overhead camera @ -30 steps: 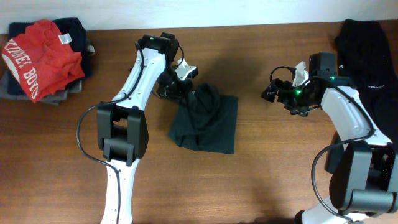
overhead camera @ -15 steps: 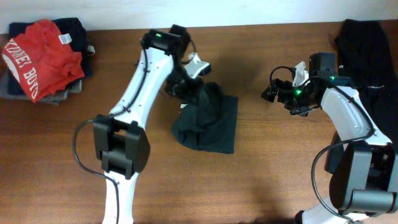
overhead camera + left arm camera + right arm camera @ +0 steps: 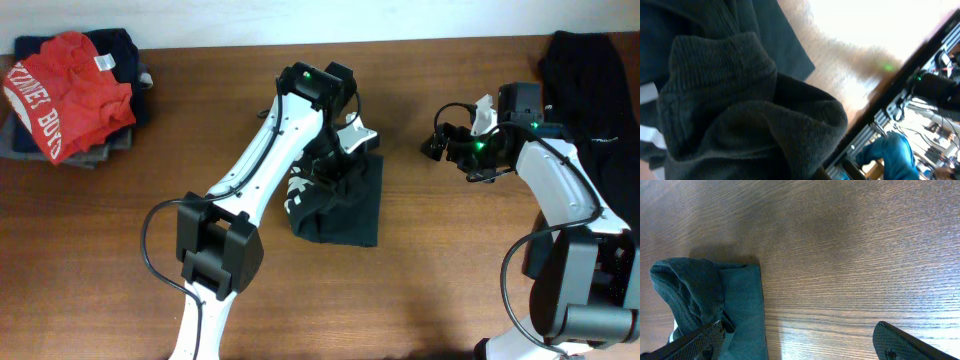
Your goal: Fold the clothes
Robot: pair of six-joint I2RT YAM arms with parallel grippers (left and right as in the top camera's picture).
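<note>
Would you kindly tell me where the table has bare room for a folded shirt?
Bare wood lies along the near edge, below the dark shirt, and between the red-topped pile and the left arm. Crowded: the centre, and the far right by the black garments.

White links and black joint housings make up the left arm [image 3: 262, 165] and right arm [image 3: 562, 188]; thin black cables [image 3: 144, 245] loop by each; the right gripper [image 3: 795, 342] has black fingers [image 3: 690, 342].

A brown wooden table [image 3: 430, 270] fills the overhead view, its grain running lengthwise, with a pale wall [image 3: 400, 18] along its far edge. Past the table's edge, the left wrist view shows blurred clutter [image 3: 940, 75] and a blue object [image 3: 892, 150].
</note>
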